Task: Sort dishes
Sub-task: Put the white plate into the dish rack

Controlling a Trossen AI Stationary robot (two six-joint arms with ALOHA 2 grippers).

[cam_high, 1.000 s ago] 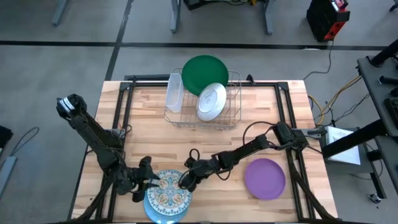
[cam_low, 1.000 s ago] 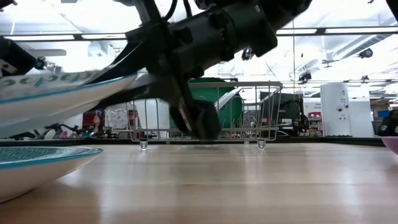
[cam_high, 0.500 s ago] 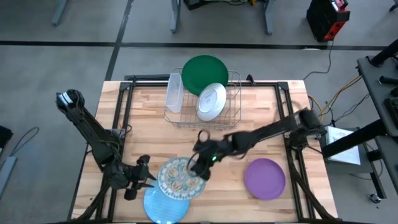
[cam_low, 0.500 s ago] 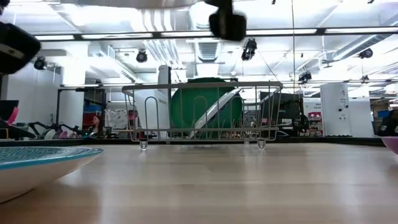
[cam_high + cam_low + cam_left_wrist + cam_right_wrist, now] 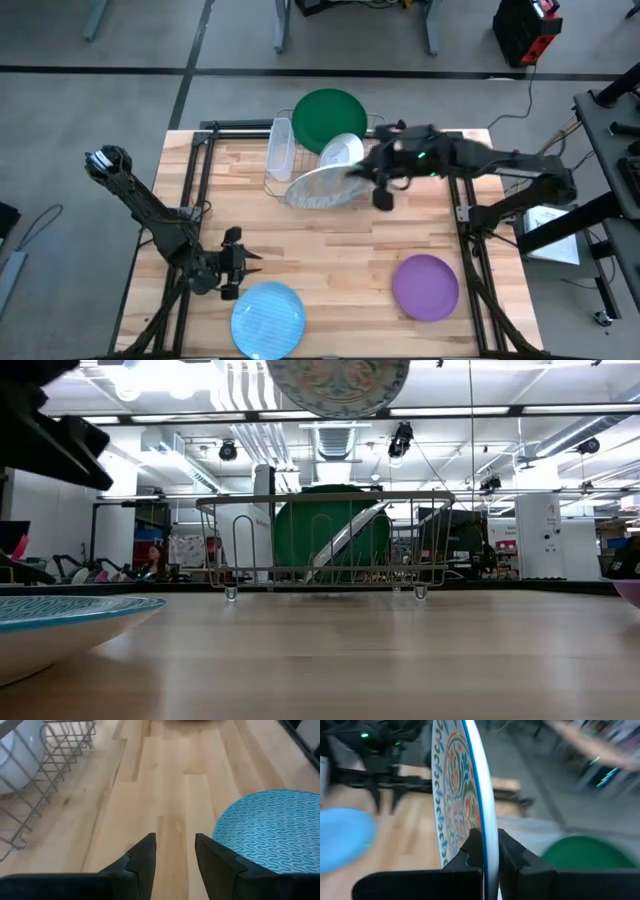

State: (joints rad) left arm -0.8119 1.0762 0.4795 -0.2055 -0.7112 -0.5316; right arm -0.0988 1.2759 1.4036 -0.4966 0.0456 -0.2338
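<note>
My right gripper [image 5: 378, 186] is shut on a blue-and-white patterned plate [image 5: 320, 188], which hangs high over the wire rack [image 5: 325, 170] and shows at the top of the low view [image 5: 338, 382]. In the rack a dark green plate [image 5: 330, 118] and a white plate [image 5: 343, 152] stand on edge. A blue wave-patterned plate [image 5: 268, 318] lies flat near the front edge, and a purple plate [image 5: 426, 286] lies flat at the near right. My left gripper [image 5: 175, 852] stands open just left of the blue plate [image 5: 270, 830], touching nothing. My right gripper pinches the patterned plate's rim [image 5: 488, 837] between its two fingers, one on the decorated face and one on the back. The fingers come from the table's right side. The plate is lifted clear, tilted, above the rack.
A clear plastic tub [image 5: 281, 150] stands on edge at the rack's left end. The rack's wires [image 5: 45, 770] lie ahead of my left gripper. Bare wood [image 5: 330, 250] stretches between the rack and the two flat plates.
My right gripper has lifted the patterned plate off the blue plate at the near left. It has carried the plate up and toward the far edge, to above the rack, tipping it on the way. The blue plate has stayed on the table.
</note>
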